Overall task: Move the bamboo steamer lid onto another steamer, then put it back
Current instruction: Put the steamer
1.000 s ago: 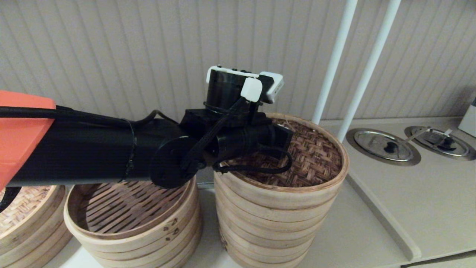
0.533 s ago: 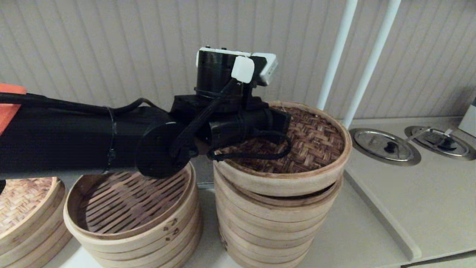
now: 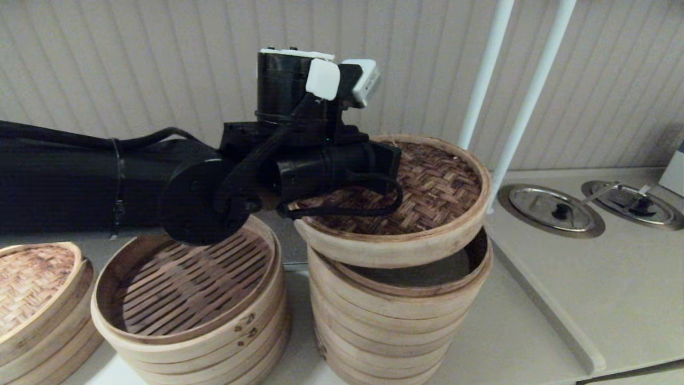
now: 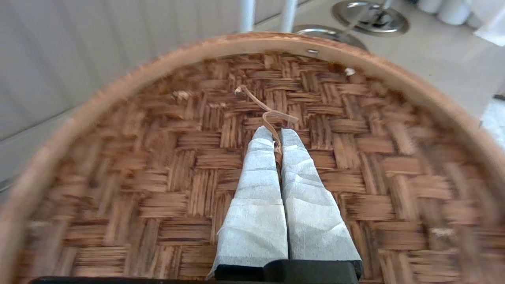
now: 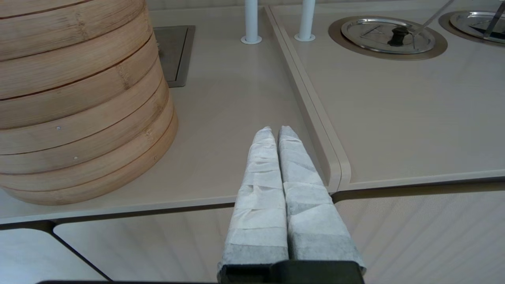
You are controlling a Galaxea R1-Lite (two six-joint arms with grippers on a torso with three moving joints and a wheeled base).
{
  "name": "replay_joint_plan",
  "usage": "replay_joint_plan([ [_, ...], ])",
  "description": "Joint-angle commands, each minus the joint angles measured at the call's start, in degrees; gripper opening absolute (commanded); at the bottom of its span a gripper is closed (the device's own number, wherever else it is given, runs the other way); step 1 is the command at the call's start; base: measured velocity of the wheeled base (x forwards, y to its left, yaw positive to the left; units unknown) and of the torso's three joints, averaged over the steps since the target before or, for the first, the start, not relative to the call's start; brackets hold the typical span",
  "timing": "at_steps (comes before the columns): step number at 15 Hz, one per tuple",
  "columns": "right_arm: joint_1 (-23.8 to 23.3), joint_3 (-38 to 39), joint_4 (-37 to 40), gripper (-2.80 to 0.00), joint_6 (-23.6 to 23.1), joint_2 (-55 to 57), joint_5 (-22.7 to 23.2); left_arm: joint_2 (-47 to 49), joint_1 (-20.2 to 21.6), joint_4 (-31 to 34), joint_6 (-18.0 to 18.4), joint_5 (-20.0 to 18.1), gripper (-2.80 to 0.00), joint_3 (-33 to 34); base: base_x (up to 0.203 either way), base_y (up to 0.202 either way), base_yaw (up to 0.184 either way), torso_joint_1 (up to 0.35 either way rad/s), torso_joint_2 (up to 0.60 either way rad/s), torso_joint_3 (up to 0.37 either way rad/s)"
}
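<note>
The left gripper (image 4: 276,136) is pinching the thin bamboo loop handle (image 4: 265,114) at the middle of the bamboo steamer lid (image 3: 427,187), its wrapped fingers (image 4: 256,189) pressed together on the strip; the lid is hanging tilted above the tall steamer stack (image 3: 395,315), apart from its rim, so the dark inside is showing toward three o'clock; the shorter slatted steamer (image 3: 187,299) is sitting at nine o'clock of the stack; the right gripper (image 5: 275,136) is idling low over the counter (image 5: 244,118), fingers pressed together on nothing, near the stack's base.
</note>
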Motion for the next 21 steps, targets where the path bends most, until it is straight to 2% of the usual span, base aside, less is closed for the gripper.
replay_joint_plan([
  [1,0.00,0.18,0.01,-2.80,0.03,0.04,0.02,-2.06,1.29,0.75,-0.02,-0.03,-2.80,0.22,0.000,0.000,0.000,0.000,0.00,0.000],
  [5,0.00,0.18,0.01,-2.80,0.03,0.04,-0.02,-3.51,3.21,0.83,-0.02,-0.04,-2.80,1.86,0.000,0.000,0.000,0.000,0.00,0.000],
  [14,0.00,0.18,0.01,-2.80,0.03,0.04,-0.02,-8.24,10.75,0.69,0.12,-1.16,-2.80,8.07,0.000,0.000,0.000,0.000,0.00,0.000],
  [21,0.00,0.18,0.01,-2.80,0.03,0.04,-0.02,-12.85,15.96,0.98,0.49,-3.79,-2.80,12.78,0.000,0.000,0.000,0.000,0.00,0.000],
])
